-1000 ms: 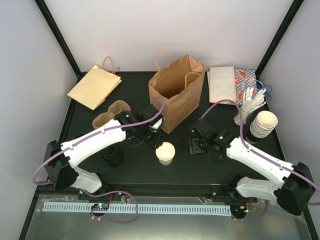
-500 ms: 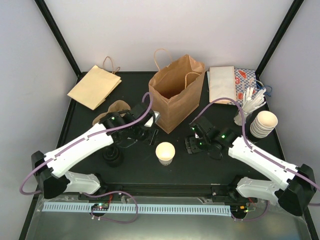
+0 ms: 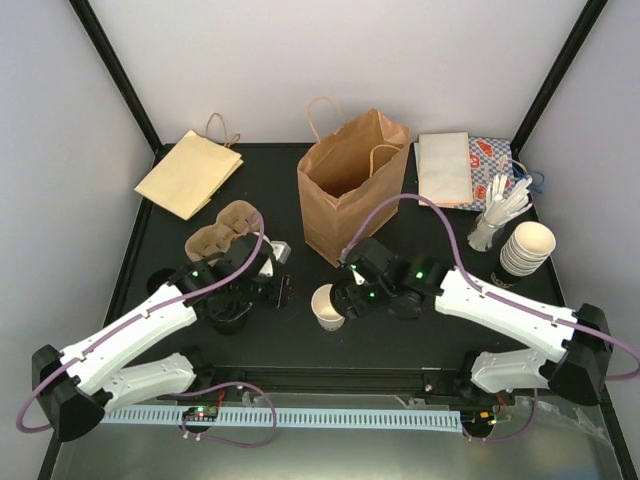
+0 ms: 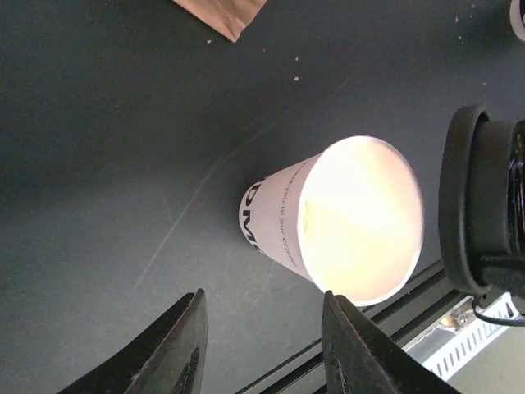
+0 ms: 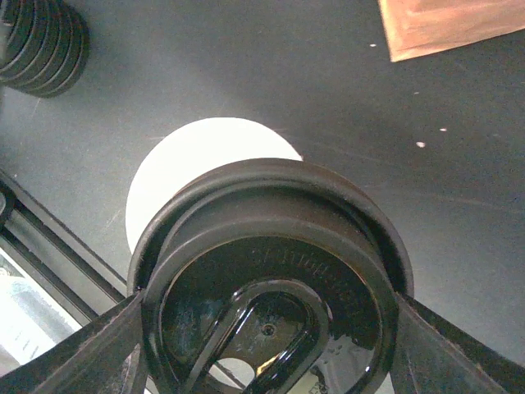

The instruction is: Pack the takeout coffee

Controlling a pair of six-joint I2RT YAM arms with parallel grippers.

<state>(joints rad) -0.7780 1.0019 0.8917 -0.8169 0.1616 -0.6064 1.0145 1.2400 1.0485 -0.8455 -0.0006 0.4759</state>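
Gripping a black round plastic lid by its rim in the right gripper, jaws spread wide, right beside the small white tapered paper cup at lower centre of the top view. With the left gripper half open and empty, just left of the cup. Standing near the front edge of the black table; bare surface behind, up to the open brown paper bag.
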